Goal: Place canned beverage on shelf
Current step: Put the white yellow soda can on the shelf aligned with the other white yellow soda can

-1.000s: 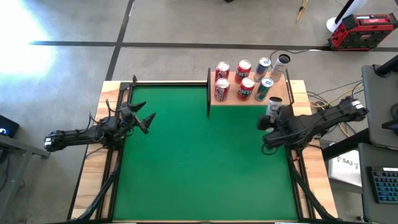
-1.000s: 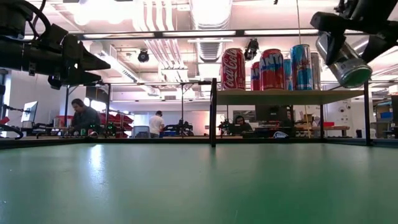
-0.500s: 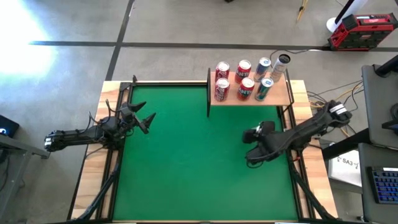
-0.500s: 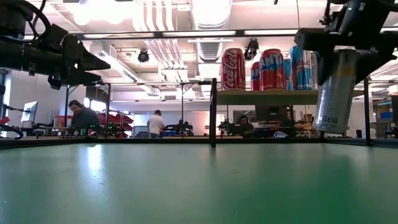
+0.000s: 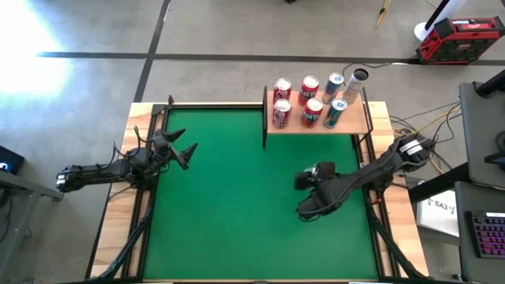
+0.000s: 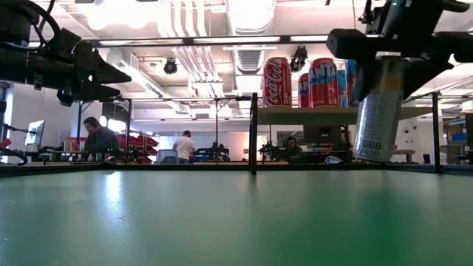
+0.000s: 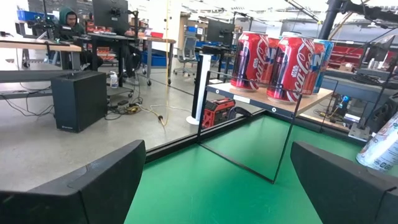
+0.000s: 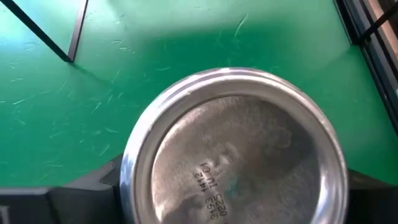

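The canned beverage (image 6: 378,111), a slim silver can, hangs over the green table's right half, and my right gripper (image 5: 309,186) is shut on it. In the right wrist view one silver end (image 8: 233,155), stamped with a code, faces the camera. The can also shows in the left wrist view (image 7: 380,146). The shelf (image 5: 357,120), a tan board on a thin dark frame, stands at the table's far right and carries several cans. My left gripper (image 5: 186,151) waits open and level above the table's left edge. My right gripper pinches the can's round side wall near its upper end (image 6: 380,68) between its two fingers (image 8: 68,196), one on each side. The fingers slant down from the table's right. The can hangs almost upright below them, its lower end (image 6: 369,154) clear of the table.
On the shelf stand red cola cans (image 5: 282,101), blue-and-silver cans (image 5: 335,112) and a silver one (image 5: 359,76) at the far right corner. The shelf's dark post (image 6: 253,133) rises at its left end. The green felt (image 5: 229,205) lies open toward the left and the near edge.
My right gripper has carried the can away from the shelf's near right corner, toward the table's near edge and leftward, sinking a little. The can, which hung tilted a second ago, now hangs almost upright.
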`<act>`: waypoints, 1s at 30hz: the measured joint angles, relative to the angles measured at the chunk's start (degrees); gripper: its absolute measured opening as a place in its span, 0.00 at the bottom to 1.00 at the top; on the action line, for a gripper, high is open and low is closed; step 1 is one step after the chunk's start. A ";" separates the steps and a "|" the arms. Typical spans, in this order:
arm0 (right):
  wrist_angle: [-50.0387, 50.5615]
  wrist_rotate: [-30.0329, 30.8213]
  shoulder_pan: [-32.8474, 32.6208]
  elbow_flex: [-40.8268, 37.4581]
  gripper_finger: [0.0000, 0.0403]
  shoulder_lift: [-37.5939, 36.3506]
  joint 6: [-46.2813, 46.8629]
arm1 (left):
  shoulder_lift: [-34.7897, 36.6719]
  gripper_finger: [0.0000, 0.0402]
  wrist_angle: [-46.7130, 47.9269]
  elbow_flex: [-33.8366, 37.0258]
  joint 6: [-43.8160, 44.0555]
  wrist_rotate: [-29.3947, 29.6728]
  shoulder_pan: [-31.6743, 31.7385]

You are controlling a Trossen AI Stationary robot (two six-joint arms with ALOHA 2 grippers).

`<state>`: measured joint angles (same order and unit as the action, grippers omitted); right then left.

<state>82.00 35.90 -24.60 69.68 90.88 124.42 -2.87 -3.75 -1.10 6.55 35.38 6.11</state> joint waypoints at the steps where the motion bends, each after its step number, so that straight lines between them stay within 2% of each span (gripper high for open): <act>1: 0.06 -0.05 -0.01 0.47 0.67 0.56 0.00 | 0.00 0.96 -0.01 0.00 0.00 0.00 -0.01; 16: 0.86 -7.05 -1.35 7.80 0.68 11.41 0.93 | 0.00 0.96 -0.04 0.00 0.00 0.01 0.00; 21: -0.83 -13.25 -4.02 11.09 0.69 13.26 1.05 | 0.00 0.96 -0.02 0.00 0.00 0.01 -0.02; 30: -2.32 -15.44 -6.83 12.43 0.69 14.35 3.16 | -0.04 0.96 -0.05 0.00 0.00 -0.01 -0.02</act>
<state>79.67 20.47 -31.43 82.11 105.22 127.58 -2.92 -3.80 -1.10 6.55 35.38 6.09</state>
